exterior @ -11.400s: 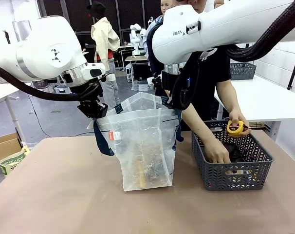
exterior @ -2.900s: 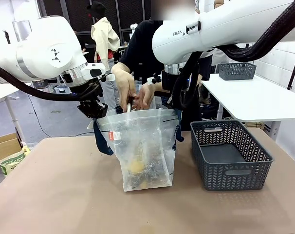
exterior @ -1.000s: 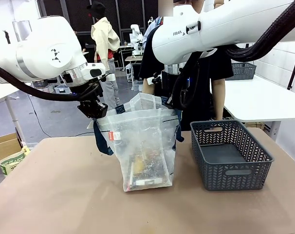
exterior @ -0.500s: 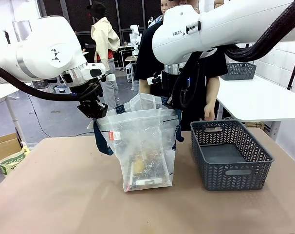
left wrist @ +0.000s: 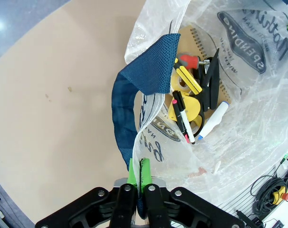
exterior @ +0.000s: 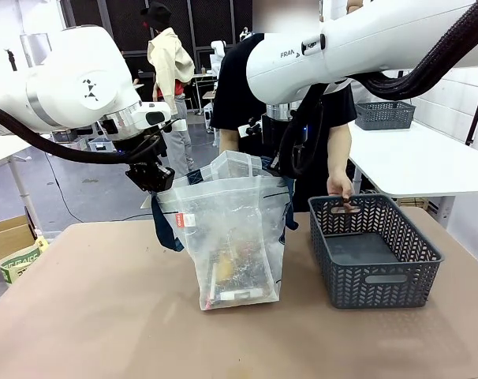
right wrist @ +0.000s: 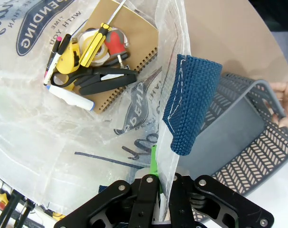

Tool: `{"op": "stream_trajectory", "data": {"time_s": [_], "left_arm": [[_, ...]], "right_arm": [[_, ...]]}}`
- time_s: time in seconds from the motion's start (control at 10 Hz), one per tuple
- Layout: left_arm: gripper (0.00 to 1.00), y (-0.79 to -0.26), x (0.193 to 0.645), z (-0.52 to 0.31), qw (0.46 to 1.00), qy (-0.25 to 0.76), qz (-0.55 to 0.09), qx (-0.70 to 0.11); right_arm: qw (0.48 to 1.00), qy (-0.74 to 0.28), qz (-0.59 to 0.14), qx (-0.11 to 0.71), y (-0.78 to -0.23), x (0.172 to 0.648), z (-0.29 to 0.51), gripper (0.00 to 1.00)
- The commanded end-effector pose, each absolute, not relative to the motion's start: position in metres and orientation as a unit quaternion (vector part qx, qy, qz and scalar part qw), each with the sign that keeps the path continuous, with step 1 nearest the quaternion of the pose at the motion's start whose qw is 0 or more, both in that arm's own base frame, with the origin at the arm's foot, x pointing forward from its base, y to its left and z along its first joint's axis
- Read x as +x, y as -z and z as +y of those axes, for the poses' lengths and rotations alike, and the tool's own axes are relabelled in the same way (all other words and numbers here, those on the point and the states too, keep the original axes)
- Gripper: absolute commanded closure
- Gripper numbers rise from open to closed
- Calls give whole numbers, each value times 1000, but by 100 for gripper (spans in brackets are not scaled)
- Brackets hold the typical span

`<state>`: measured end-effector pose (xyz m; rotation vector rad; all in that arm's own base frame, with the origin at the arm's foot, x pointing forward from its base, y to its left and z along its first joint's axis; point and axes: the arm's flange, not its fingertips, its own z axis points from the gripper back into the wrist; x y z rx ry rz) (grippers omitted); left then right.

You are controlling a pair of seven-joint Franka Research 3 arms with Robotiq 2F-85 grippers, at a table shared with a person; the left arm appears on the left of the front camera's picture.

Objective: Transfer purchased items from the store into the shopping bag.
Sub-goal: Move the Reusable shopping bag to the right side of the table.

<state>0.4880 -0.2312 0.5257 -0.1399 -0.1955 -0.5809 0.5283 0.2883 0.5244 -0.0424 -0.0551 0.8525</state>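
The shopping bag (exterior: 233, 237) stands upright mid-table, its mouth held wide. My left gripper (exterior: 152, 181) (left wrist: 139, 167) is shut on its left rim by a navy strap (left wrist: 134, 95). On the opposite rim, beside the other strap (right wrist: 189, 104), my right gripper (exterior: 281, 163) (right wrist: 158, 166) is shut too. The purchased items (left wrist: 194, 95) (right wrist: 94, 52) lie at the bag's bottom: a tan notebook, black scissors, a yellow tape measure, a screwdriver, markers. To the bag's right sits the store (exterior: 373, 257) (right wrist: 248, 142), its floor bare. A person's hand (exterior: 339, 189) (right wrist: 284, 97) grips its far handle.
A cardboard box (exterior: 6, 237) and a green-white pack (exterior: 20, 260) sit off the table's left edge. Behind on the right, a white table (exterior: 428, 162) carries another grey basket (exterior: 385, 114). The person stands close behind the bag.
The person's hand has come down onto the store's far handle. Earlier the person moved the items from the store into the bag. Both grippers have stayed put.
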Motion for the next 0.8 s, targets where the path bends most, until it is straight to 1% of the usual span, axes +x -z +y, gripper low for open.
{"op": "stream_trajectory", "data": {"time_s": [0.0,0.7], "left_arm": [[100,-525,487,-228,953,281,-93,-66],[100,-525,487,-228,953,281,-93,-66]], "right_arm": [[911,-412,-27,-22,-525,529,286,100],[911,-412,-27,-22,-525,529,286,100]]}}
